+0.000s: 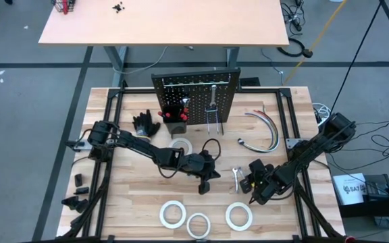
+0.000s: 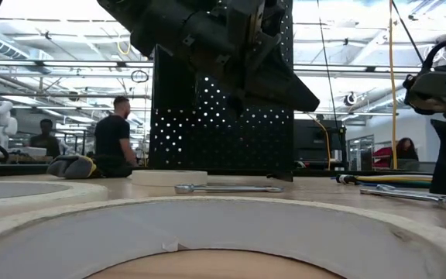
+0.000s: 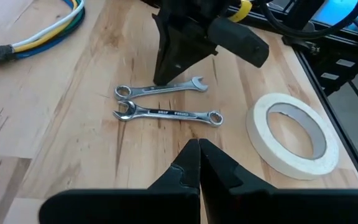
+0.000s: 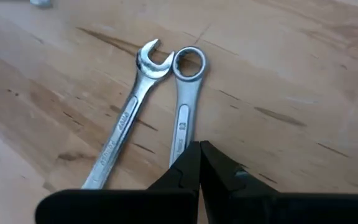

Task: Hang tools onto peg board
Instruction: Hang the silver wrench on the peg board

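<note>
A workshop hall with people seated far behind shows beyond the wooden counter (image 1: 134,202) in the low view. The peg board (image 1: 196,98) stands upright at the upper centre of the high view, with a tool already hung on its face and a small black bin (image 1: 174,123) at its lower left holding red-handled items that cannot be identified with certainty. Two wrenches (image 1: 236,178) lie side by side on the counter at centre right of the high view, between both arms, long axes running roughly toward and away from the board. The right end effector (image 4: 199,163) is closed and empty, poised directly over the wrench shanks; it appears the nearer. The left end effector (image 3: 199,163) is likewise closed and empty, just to the left of the pair. Three tape rolls (image 1: 199,223) lie along the lower edge of the high view, a fourth (image 1: 181,144) near the board. In my judgement, the jaws must open before any pickup.
</note>
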Robot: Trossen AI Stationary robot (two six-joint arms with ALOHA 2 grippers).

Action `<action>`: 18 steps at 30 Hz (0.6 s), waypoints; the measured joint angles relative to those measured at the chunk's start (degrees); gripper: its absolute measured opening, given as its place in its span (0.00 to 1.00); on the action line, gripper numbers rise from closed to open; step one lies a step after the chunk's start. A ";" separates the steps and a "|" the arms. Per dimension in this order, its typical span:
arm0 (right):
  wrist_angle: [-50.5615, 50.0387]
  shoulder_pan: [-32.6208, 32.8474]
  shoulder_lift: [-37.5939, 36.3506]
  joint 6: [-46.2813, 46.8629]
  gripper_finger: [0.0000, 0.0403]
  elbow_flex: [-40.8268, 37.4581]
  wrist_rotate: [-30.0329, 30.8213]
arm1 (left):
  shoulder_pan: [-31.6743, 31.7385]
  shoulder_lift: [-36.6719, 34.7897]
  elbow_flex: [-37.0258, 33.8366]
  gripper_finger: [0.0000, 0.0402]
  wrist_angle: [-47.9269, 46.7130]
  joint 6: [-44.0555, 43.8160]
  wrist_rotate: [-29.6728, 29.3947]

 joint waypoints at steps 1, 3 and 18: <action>0.58 0.00 0.10 0.26 0.00 -0.02 0.20 | 0.00 0.00 -0.01 0.00 -0.20 -0.02 -0.01; 2.12 -0.06 0.17 0.68 0.00 -0.01 0.88 | 0.00 0.00 0.01 0.00 -0.30 -0.02 -0.01; 5.97 -4.49 5.76 -9.59 0.00 7.81 4.45 | -0.28 0.00 0.01 0.00 -1.09 0.02 -0.14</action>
